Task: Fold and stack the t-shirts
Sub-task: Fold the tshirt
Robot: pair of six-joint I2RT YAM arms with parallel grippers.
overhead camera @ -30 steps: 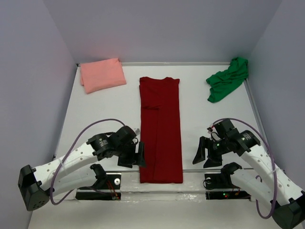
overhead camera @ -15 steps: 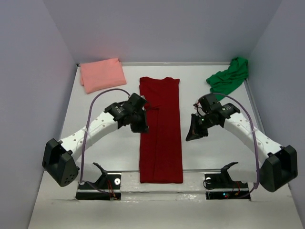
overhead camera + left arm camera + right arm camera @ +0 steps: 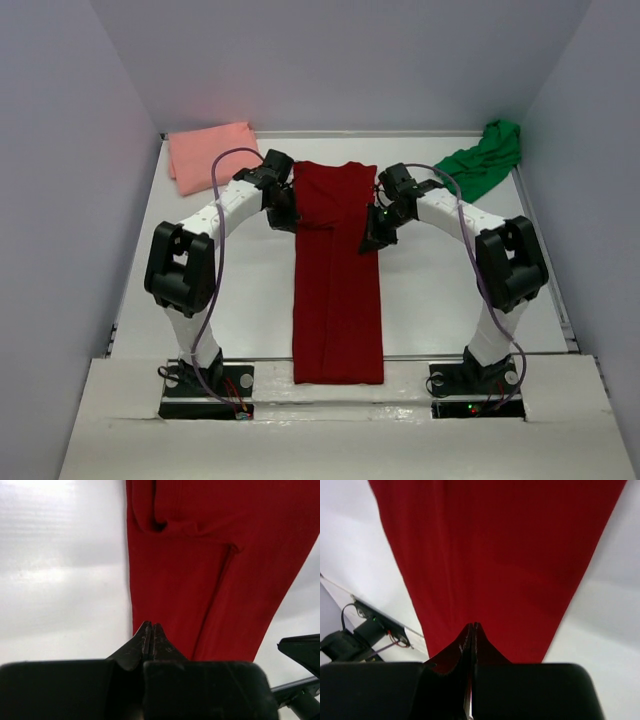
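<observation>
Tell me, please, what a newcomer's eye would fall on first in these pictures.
First, the dark red t-shirt, a long strip down the middle of the table. Then the left gripper and right gripper, both shut, at its two long edges toward the far end. The pink t-shirt lies folded in the far left corner, the green t-shirt crumpled in the far right.

white table (image 3: 250, 300); pale lilac enclosure walls (image 3: 350, 60) on three sides; thin rail (image 3: 410, 357) along near edge.
</observation>
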